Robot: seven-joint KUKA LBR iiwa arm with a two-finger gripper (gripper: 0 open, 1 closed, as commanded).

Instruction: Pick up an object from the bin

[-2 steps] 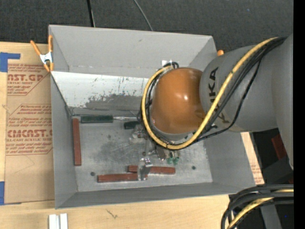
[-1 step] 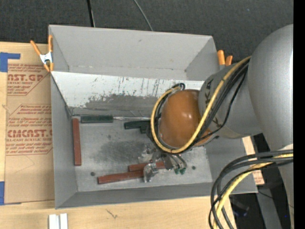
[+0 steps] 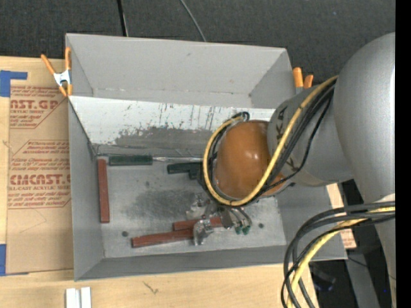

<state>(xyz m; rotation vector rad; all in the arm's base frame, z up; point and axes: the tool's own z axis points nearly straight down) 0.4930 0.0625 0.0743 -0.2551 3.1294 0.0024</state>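
My gripper [image 3: 204, 222] is low over the bin's front floor, just under the arm's orange cover. It stands right on a short red-brown bar [image 3: 187, 225], whose right end is hidden beneath it. A longer red-brown bar [image 3: 159, 239] lies flat just in front of it and to the left, pointing toward the gripper. A small green piece [image 3: 243, 230] lies close on the gripper's right.
Another red-brown bar [image 3: 103, 190] lies along the left wall. A dark green bar [image 3: 130, 161] and a shorter dark green piece [image 3: 184, 168] rest near the back wall. The arm and its cables cover the bin's right side.
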